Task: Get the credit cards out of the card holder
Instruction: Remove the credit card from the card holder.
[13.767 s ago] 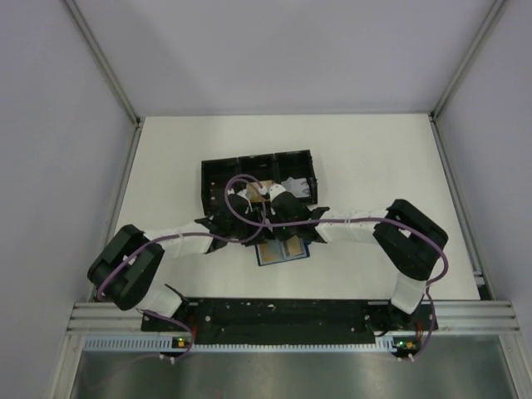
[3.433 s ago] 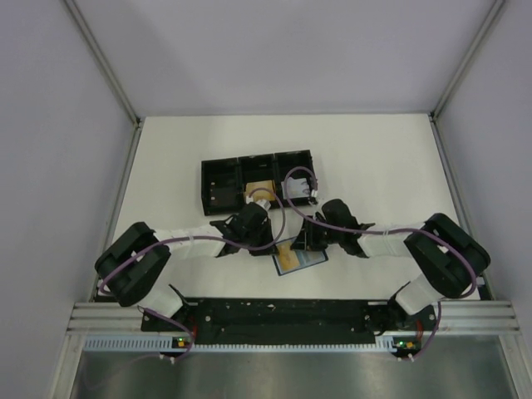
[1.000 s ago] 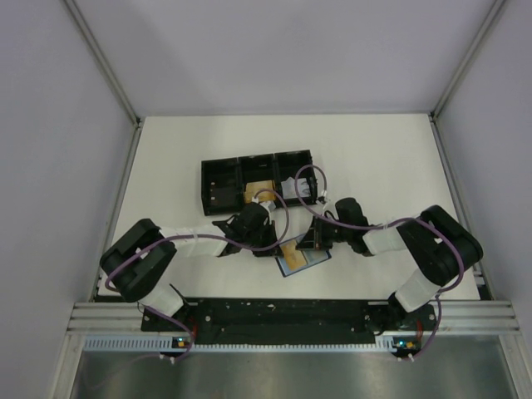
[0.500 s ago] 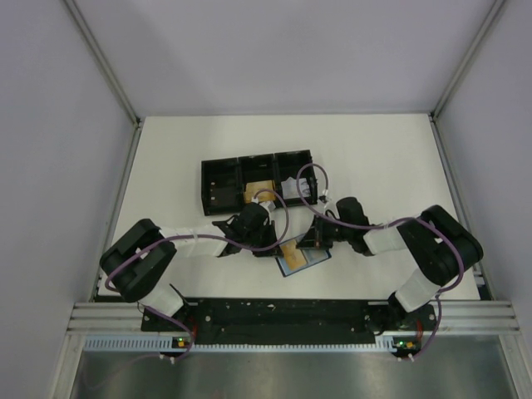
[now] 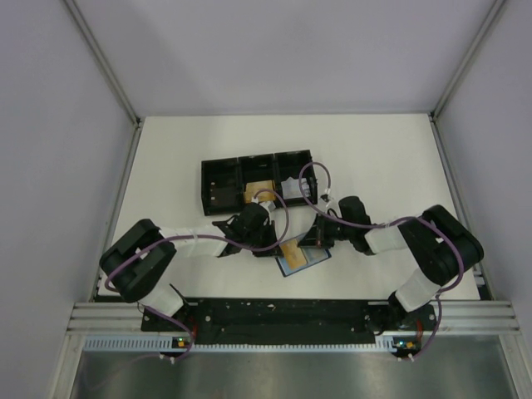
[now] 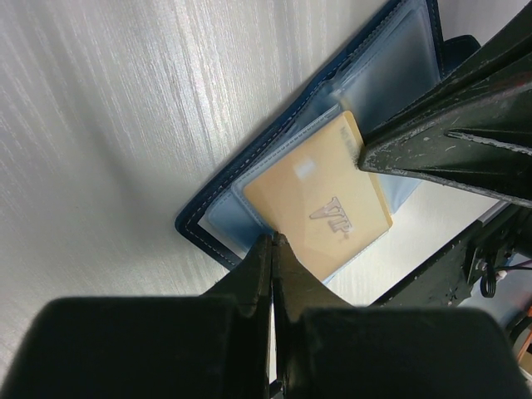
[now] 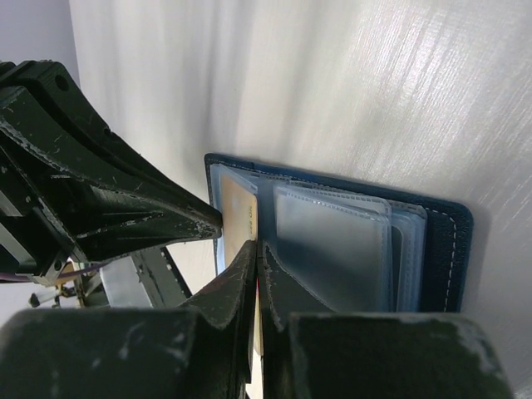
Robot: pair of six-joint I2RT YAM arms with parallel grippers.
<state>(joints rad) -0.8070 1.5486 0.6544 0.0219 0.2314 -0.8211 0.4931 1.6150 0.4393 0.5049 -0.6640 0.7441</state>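
The dark-blue card holder (image 5: 307, 259) lies open on the table between my two grippers. Its clear sleeves (image 7: 332, 241) are fanned out. An orange-tan credit card (image 6: 324, 208) sticks partly out of a sleeve; it also shows in the top view (image 5: 292, 252). My left gripper (image 6: 273, 239) is shut, with its tip down on the sleeve at the card's near edge. My right gripper (image 7: 258, 245) is shut on the card's (image 7: 239, 216) edge, and its fingers (image 6: 449, 150) meet the card's far corner. In the top view the left gripper (image 5: 273, 243) and right gripper (image 5: 310, 243) flank the holder.
A black three-compartment tray (image 5: 218, 187) stands just behind the grippers. Another tan card (image 5: 262, 188) lies in its middle compartment and something white (image 5: 293, 189) in its right one. The black rail (image 5: 274, 312) with the arm bases runs along the near edge.
Since 3.4 s ago my right gripper has moved a little to the right and closed on the card's edge. Over the last second almost nothing has moved.
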